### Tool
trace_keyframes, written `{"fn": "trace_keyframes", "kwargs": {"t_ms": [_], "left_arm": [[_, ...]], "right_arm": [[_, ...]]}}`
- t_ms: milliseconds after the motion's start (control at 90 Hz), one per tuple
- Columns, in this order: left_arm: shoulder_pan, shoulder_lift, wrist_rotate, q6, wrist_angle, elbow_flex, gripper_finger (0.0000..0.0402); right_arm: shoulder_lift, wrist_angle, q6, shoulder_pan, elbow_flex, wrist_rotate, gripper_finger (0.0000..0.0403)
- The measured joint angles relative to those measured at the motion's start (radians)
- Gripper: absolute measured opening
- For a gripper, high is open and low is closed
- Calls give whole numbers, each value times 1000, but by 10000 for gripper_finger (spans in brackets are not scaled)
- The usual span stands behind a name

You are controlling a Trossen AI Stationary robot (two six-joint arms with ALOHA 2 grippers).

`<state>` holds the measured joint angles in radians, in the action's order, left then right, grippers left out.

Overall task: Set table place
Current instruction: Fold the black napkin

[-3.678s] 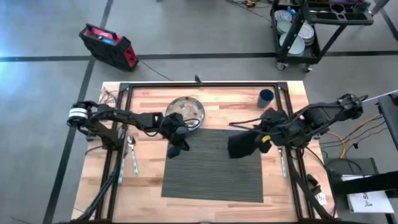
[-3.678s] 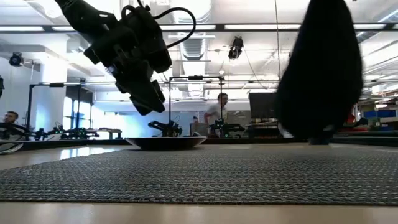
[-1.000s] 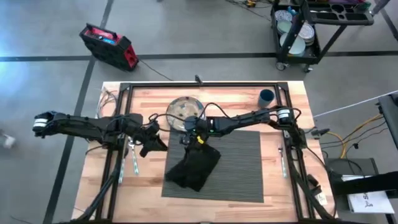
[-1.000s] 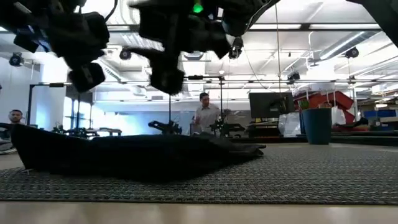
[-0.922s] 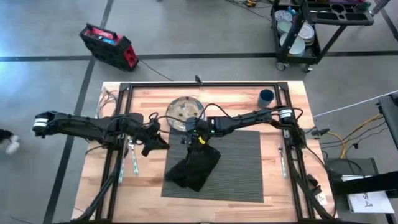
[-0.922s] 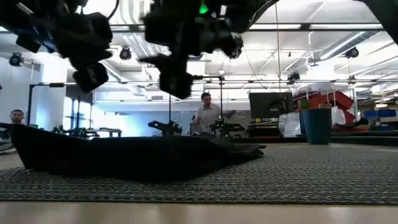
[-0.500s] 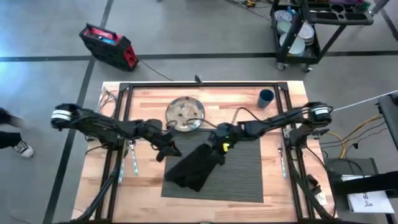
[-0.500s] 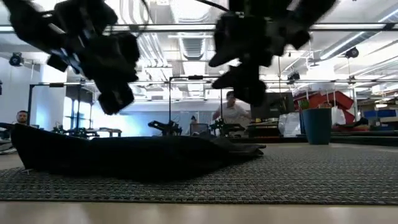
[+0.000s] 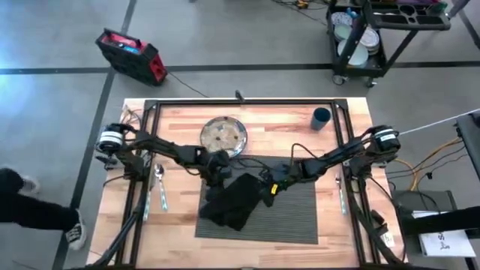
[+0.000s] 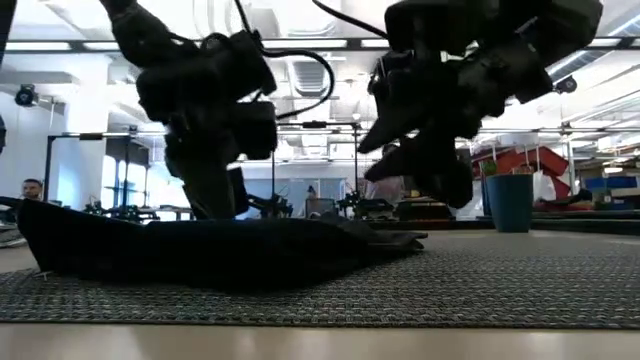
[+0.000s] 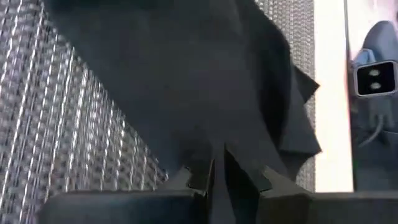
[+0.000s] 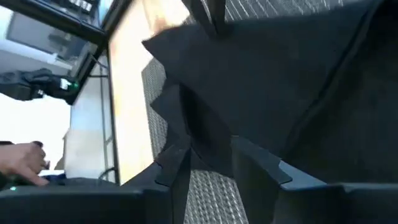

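A crumpled black napkin (image 9: 236, 201) lies on the left half of the ribbed dark grey placemat (image 9: 292, 210), which lies flat on the wooden table (image 9: 180, 225). My left gripper (image 9: 217, 174) is shut and points down at the napkin's far left edge (image 10: 215, 218); in the left wrist view the cloth (image 11: 186, 81) fills the picture past it. My right gripper (image 9: 266, 189) is open at the napkin's right corner. A raised fold (image 12: 208, 140) shows between its fingers, and in the low view the gripper (image 10: 440, 190) hangs a little above the cloth. My left gripper has its shut fingertips (image 11: 205, 177) at the napkin's far left edge, coming from above. I cannot tell whether they touch the cloth.
A round plate (image 9: 223, 138) sits just beyond the placemat and a blue cup (image 9: 321, 117) stands at the far right. A spoon (image 9: 158, 174) lies near the left frame rail and a utensil (image 9: 341, 196) near the right rail. A person's legs (image 9: 30, 206) pass left of the table.
My left gripper has gone toward the table's right edge and down, onto the napkin's far left edge. My right gripper has gone from the napkin's far end toward the right and near edges and has come lower, to the napkin's right corner. The napkin has kept its shape.
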<state>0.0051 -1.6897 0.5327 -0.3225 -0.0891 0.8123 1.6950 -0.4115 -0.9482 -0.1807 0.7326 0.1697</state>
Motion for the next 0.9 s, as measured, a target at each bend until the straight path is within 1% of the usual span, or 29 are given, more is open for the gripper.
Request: {"fn": "trace_keyframes", "kwargs": {"t_ms": [122, 256, 333, 456, 611, 744, 822, 900], "left_arm": [[0, -6, -2, 0, 3, 8, 20], [0, 1, -27, 0, 0, 2, 20], [0, 3, -27, 0, 2, -2, 20], [-3, 4, -32, 0, 3, -3, 20], [-3, 7, -37, -2, 10, -3, 20], [-3, 7, -46, -3, 18, -4, 20], [-3, 8, -52, -3, 25, -4, 20], [-3, 8, -53, -3, 27, -4, 20]], "right_arm": [[32, 12, -17, -15, -5, -32, 88], [59, 7, -30, -15, -3, -77, 83], [82, -25, -35, -15, 2, -91, 80], [106, -20, -46, -14, -1, -91, 78], [115, -29, -54, -14, 0, -83, 86], [115, -75, -50, -14, -2, -74, 91], [113, -110, -46, -14, 4, -64, 86], [122, -117, -46, -14, 19, -57, 72]]}}
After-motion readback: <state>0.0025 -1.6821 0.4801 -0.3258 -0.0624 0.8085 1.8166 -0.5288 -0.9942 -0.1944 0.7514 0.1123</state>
